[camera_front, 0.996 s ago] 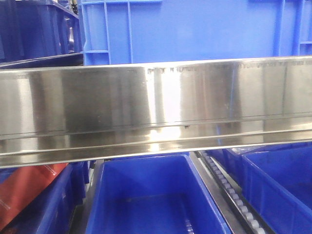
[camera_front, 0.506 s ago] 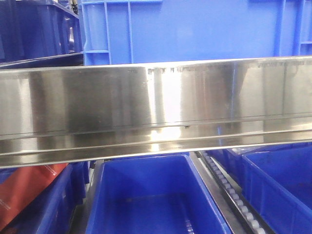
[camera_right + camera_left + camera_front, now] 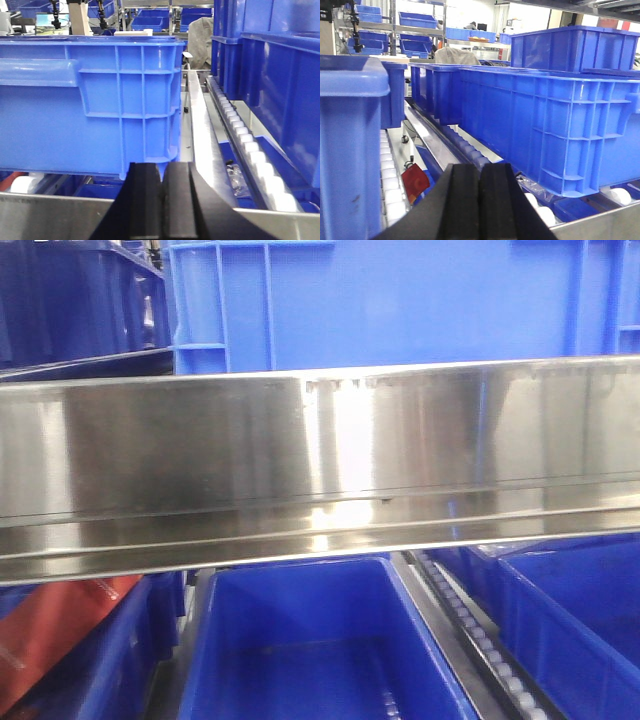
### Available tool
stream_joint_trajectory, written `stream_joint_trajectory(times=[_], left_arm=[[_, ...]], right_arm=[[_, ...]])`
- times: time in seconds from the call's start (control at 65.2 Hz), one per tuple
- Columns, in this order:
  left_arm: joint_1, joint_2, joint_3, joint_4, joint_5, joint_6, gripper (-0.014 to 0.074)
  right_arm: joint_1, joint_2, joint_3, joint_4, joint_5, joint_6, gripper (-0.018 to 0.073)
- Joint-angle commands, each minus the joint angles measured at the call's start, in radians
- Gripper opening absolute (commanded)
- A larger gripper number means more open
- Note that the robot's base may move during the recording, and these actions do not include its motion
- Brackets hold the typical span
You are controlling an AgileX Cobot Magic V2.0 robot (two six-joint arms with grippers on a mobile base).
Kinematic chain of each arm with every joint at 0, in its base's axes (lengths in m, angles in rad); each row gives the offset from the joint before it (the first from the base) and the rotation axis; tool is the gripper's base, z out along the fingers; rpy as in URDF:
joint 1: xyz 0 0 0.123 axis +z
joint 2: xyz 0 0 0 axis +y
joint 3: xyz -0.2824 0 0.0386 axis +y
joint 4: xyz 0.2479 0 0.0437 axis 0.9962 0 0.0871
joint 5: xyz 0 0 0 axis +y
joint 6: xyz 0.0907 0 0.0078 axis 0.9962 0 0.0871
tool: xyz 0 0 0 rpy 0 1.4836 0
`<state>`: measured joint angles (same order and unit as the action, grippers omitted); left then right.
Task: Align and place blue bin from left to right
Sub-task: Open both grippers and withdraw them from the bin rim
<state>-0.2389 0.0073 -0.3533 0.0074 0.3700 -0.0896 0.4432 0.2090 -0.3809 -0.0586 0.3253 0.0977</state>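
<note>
Blue bin (image 3: 400, 305) sits behind steel rail (image 3: 320, 465), flanked by neighbouring bins (image 3: 70, 305).

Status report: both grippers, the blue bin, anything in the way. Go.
Left gripper shut, empty. Right gripper shut, empty. Blue bin on the upper rollers behind the steel rail, ungrasped. Rail stands between grippers and bin.

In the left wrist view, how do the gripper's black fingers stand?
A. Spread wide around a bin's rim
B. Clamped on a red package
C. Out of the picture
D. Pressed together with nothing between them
D. The left gripper shows its two black fingers meeting along a thin seam, holding nothing, with the blue bin standing apart on the rollers beyond.
</note>
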Motion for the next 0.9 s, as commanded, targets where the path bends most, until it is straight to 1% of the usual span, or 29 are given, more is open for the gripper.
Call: stream_joint_trajectory(times=[0.0, 0.889], left_arm=[[-0.004, -0.007, 0.0, 0.004, -0.021, 0.005, -0.0111], [-0.004, -0.007, 0.0, 0.004, -0.021, 0.005, -0.0111]], right_arm=[[-0.005, -0.004, 0.001, -0.011, -0.027, -0.006, -0.0162], [-0.005, -0.004, 0.001, -0.011, -0.027, -0.006, -0.0162]])
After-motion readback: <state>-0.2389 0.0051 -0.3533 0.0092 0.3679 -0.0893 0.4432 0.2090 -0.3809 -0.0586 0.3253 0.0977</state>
